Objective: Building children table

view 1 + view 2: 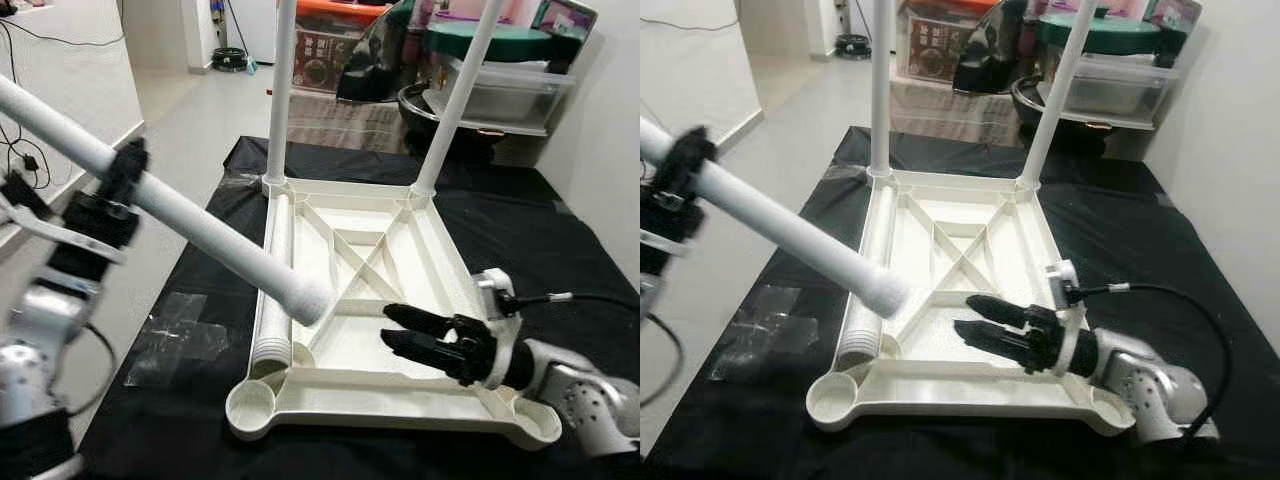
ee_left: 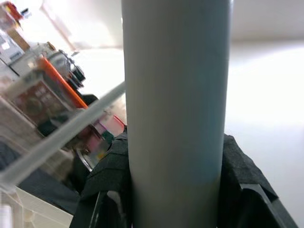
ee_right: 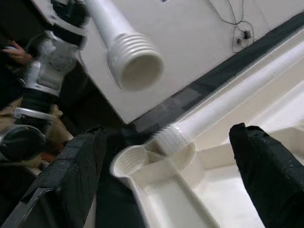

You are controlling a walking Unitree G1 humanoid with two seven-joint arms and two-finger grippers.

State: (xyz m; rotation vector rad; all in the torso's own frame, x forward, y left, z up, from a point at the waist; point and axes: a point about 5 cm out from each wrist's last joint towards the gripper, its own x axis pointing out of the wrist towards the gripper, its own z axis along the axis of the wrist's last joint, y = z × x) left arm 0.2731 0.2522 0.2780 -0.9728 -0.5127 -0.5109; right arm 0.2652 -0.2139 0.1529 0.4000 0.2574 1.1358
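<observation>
The left end effector (image 1: 128, 172) is clamped around a white table leg (image 1: 190, 222), a smooth round tube held at a slant, its ribbed, hollow threaded end (image 3: 135, 61) hanging just above the left side of the upturned tabletop (image 1: 395, 400). That tabletop is a white plastic tray shape lying underside up on a black cloth (image 1: 560, 250), with raised ribs crossing in an X and a round socket (image 1: 252, 402) at each near corner. A loose white leg (image 1: 276, 290) lies inside the tabletop along its left rim. Two more legs (image 1: 281, 90) stand upright in the tabletop's far corner sockets. The right end effector (image 1: 408, 332) hovers low over the tabletop's near right part, fingers apart and holding nothing.
</observation>
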